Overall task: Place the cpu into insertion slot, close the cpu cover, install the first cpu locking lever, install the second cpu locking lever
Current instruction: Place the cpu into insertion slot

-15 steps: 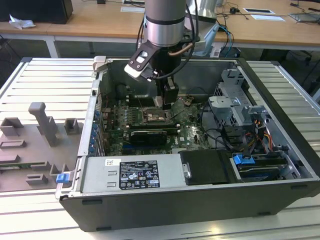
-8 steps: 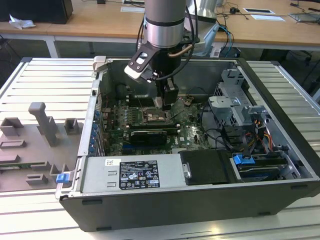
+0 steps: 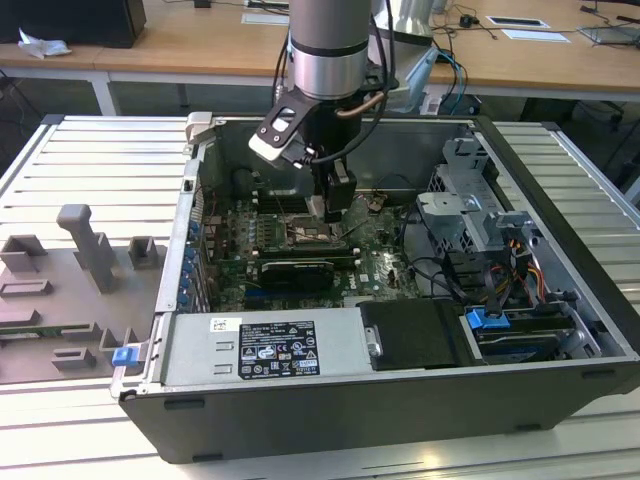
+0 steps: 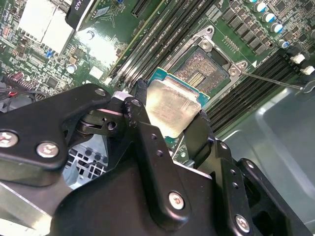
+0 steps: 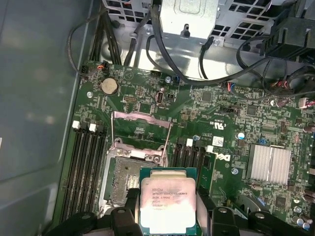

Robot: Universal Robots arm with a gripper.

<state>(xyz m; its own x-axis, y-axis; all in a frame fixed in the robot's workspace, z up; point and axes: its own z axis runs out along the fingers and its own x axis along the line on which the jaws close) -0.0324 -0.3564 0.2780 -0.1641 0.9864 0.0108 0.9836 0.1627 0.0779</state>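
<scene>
**Chip held over an open socket**

Ribbed metal tabletop (image 3: 90, 160) carries the opened computer case (image 3: 300, 420), with wooden desks (image 3: 200, 45) behind it.

Both wrist views show the jaws pinching the cpu (image 5: 167, 204) (image 4: 172, 105) by two opposite edges, pale top up. It hangs just above the motherboard, close beside the insertion slot (image 5: 124, 172) (image 4: 205, 69) and not yet in it. The slot lies bare. The cpu cover (image 5: 142, 116) is swung open clear of it, and one thin locking lever (image 4: 273, 80) stands free beside the memory slots.

As I judge it, the step in hand is seating the chip. To do that well:
- Keep the chip flat and level.
- Square its edges to the slot's metal rim.
- Centre it before it goes down.
- Lower it straight, with no sideways slide across the contacts.
- Open the grip only when it rests evenly inside the rim.

A tilted or dragged chip is the main risk.

In the exterior view the arm (image 3: 325, 50) drops nearly straight down into the case, wrist pointing at the board, over its middle.
</scene>
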